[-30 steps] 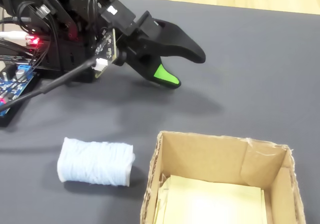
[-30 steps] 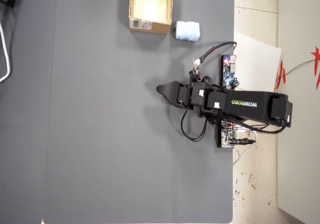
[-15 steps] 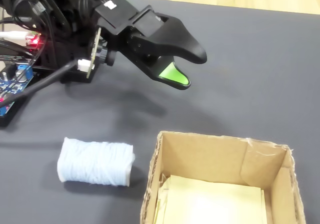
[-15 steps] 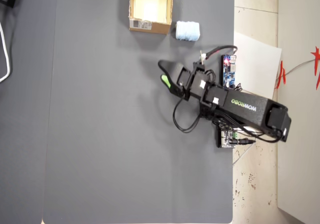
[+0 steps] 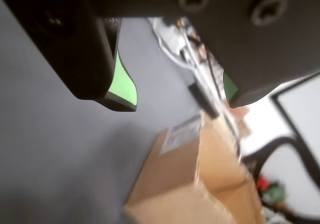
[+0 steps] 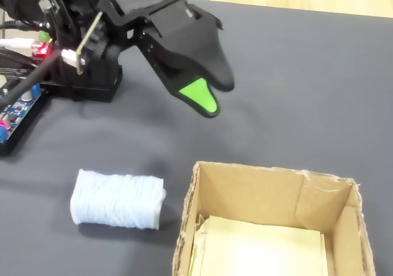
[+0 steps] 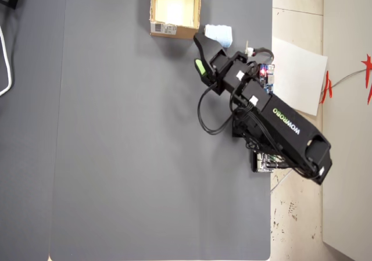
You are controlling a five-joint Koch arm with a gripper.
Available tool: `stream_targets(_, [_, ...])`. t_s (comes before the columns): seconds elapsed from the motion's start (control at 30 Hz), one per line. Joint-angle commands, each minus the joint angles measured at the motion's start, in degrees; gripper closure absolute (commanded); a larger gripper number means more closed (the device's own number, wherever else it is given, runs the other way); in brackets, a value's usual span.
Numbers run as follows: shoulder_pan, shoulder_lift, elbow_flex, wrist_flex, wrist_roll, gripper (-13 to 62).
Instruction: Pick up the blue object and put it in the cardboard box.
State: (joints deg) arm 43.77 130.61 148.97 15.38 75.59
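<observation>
Above the mat, hand [image 5: 182, 102] apparently agape, empty.

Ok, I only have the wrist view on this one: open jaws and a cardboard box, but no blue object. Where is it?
Observer: The blue object lies on the table beside the cardboard box, outside it, to its left in the fixed view.
Operator: Is the gripper touching it?
Observer: No. The gripper hangs above the table, apart from the blue object, with nothing between its jaws.
Operator: Anything inside the box?
Observer: The overhead view shows only a pale interior, with no blue object in it.
</observation>
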Motion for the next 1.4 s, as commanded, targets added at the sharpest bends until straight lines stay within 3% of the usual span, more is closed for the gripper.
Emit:
stream_targets(0.0, [1.14,0.44,-6.33,0.7,0.0,16.3])
stream_targets(0.4, [9.58,-13.01,-16.52,13.89,-1.76,16.3])
stream_targets(0.8, [20.57,-23.55,-19.51,15.47,0.0,16.3])
stream_targets(1.37, [26.98,-40.78,-19.95,11.95,4.13,16.1])
